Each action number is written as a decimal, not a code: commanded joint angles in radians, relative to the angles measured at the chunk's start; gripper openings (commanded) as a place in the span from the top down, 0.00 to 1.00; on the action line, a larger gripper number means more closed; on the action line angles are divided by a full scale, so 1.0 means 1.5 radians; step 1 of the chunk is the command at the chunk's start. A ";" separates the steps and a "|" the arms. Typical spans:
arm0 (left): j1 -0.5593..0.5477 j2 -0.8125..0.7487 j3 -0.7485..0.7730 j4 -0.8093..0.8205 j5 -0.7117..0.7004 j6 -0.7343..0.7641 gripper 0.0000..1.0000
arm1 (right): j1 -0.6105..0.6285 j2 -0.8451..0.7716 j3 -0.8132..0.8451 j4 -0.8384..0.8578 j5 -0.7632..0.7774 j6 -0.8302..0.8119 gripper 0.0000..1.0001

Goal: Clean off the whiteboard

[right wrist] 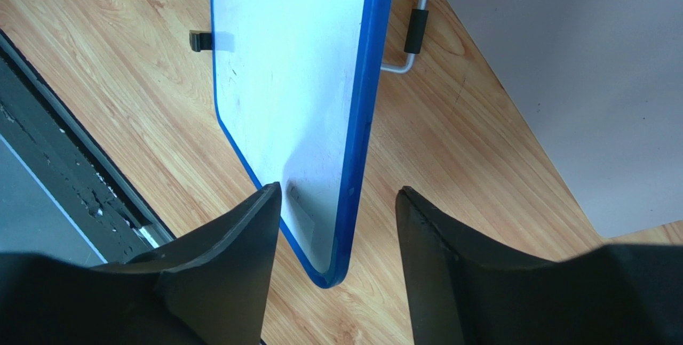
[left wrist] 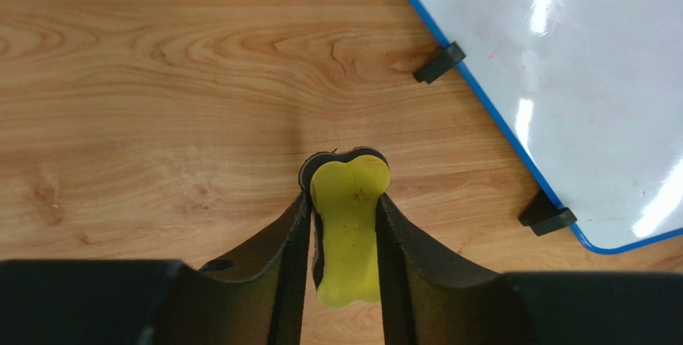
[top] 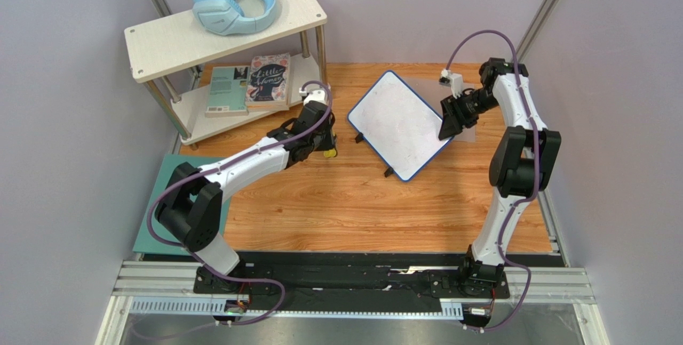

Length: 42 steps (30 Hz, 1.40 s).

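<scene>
1. My left pincer [left wrist: 345,195] is clamped on a yellow, bone-shaped foam pad with a black backing [left wrist: 346,241]. The pad's rounded end pokes out past my fingertips.
2. The pad sits over bare wood just to the left of the small rectangular whiteboard with a thin blue frame and rounded corners [top: 398,125]. It is apart from the board's frame. I cannot tell whether the pad touches the wood.
3. The whiteboard stands about mid-way across the light wooden surface [top: 361,209]. It is turned at an angle and propped with its face tilted up.
4. Two small black feet [left wrist: 439,63] stick out along the whiteboard's left edge. From my right wrist I see a thin metal wire stand [right wrist: 417,33] behind it.
5. Faint pinkish smudges show on the whiteboard's face.
6. My right pincer [right wrist: 337,191] is spread wide and straddles the whiteboard's right corner. One finger is on the face side, the other is behind, and the blue frame runs between them. I cannot tell whether either finger touches the board.
7. A white two-tier shelf with metal legs [top: 160,41] stands to the left of the whiteboard and beyond it.
8. Pale blue headphones [top: 232,3] lie on the shelf's top tier, and two books [top: 248,85] lie on the lower one.
9. A flat teal mat [top: 160,201] lies well to the left of the whiteboard, nearer my bases and partly under my left arm.
</scene>
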 commanded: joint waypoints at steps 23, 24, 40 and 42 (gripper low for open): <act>0.017 0.176 0.181 -0.243 0.157 0.111 0.17 | -0.001 -0.203 0.006 0.050 0.129 0.106 0.07; 0.017 0.174 0.178 -0.259 0.158 0.114 0.18 | 0.001 -0.229 0.009 0.050 0.126 0.111 0.06; 0.017 -0.121 0.041 -0.103 0.336 0.086 0.18 | 0.271 -0.173 0.031 0.081 -0.170 0.323 0.02; 0.018 -0.146 0.031 -0.086 0.348 0.078 0.18 | 0.280 -0.125 0.047 0.096 -0.190 0.368 0.03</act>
